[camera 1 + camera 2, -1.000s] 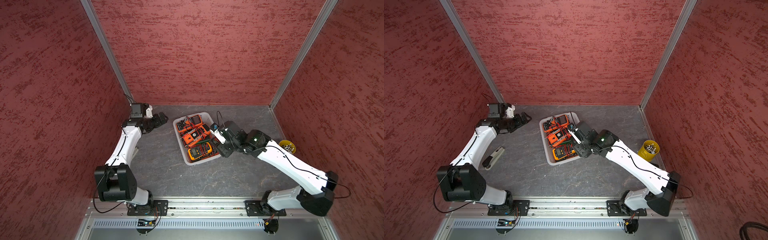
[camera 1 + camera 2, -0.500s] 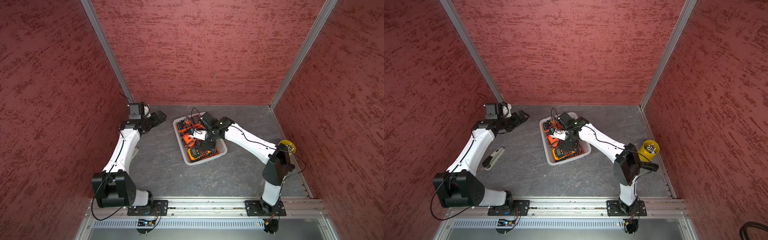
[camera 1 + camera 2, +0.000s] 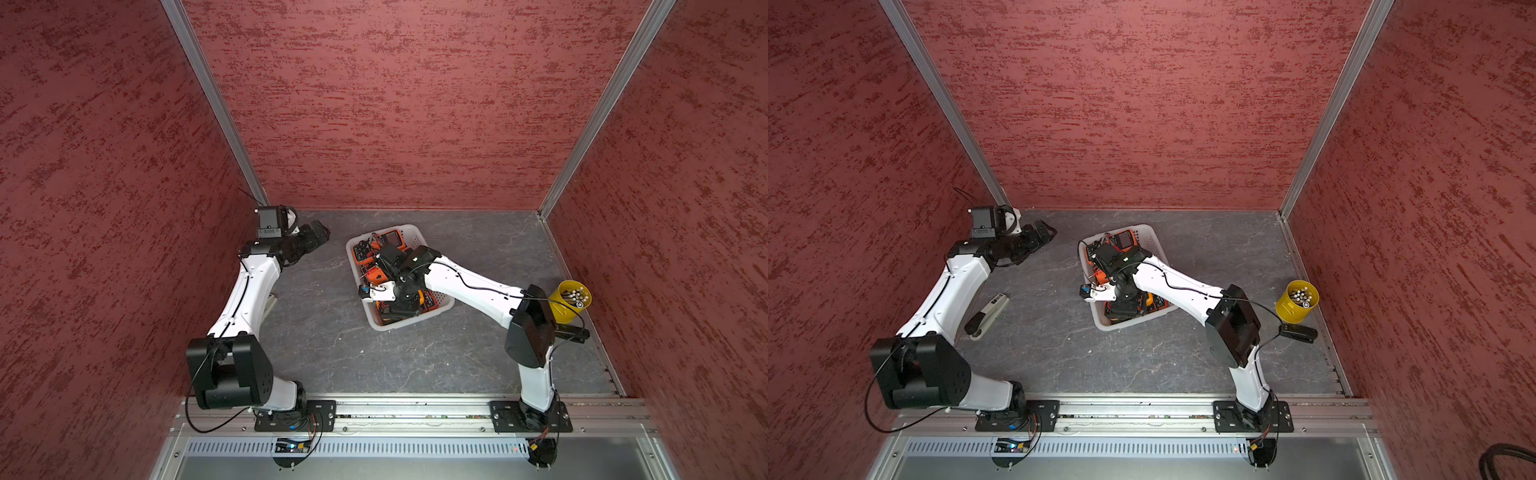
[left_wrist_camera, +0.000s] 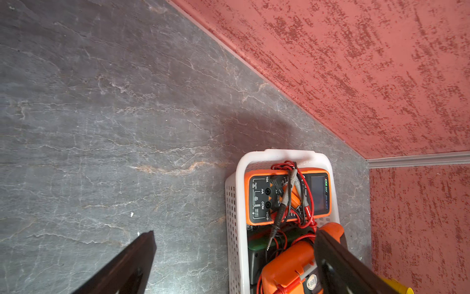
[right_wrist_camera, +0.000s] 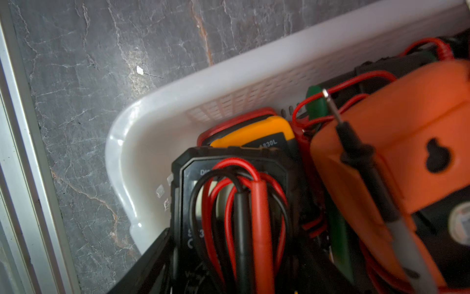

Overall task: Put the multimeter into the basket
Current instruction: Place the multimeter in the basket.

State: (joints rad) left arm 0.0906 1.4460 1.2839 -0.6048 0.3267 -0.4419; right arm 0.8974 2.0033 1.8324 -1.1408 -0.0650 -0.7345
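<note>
The white perforated basket (image 3: 415, 321) (image 3: 1133, 323) sits mid-table with several orange and yellow meters and tangled leads inside. My right gripper (image 3: 400, 308) (image 3: 1125, 309) reaches down into its near end, shut on a black multimeter (image 5: 183, 193) wrapped in red and black leads; in the right wrist view the gripper (image 5: 236, 267) shows two dark fingers, one on each side of the meter. An orange meter (image 4: 287, 196) lies at the basket's (image 4: 239, 178) far end. My left gripper (image 3: 318, 232) (image 3: 1044, 230) (image 4: 234, 234) hangs open and empty at the back left, beside the basket.
A yellow cup (image 3: 569, 301) (image 3: 1298, 301) of small items stands at the right wall, with a black object (image 3: 1298, 332) next to it. A grey and white hand tool (image 3: 986, 316) lies by the left arm. Red walls close in three sides.
My right arm swung from the basket's right edge to over the basket and came down at its near end, still holding the black multimeter. The left arm barely shifted.
</note>
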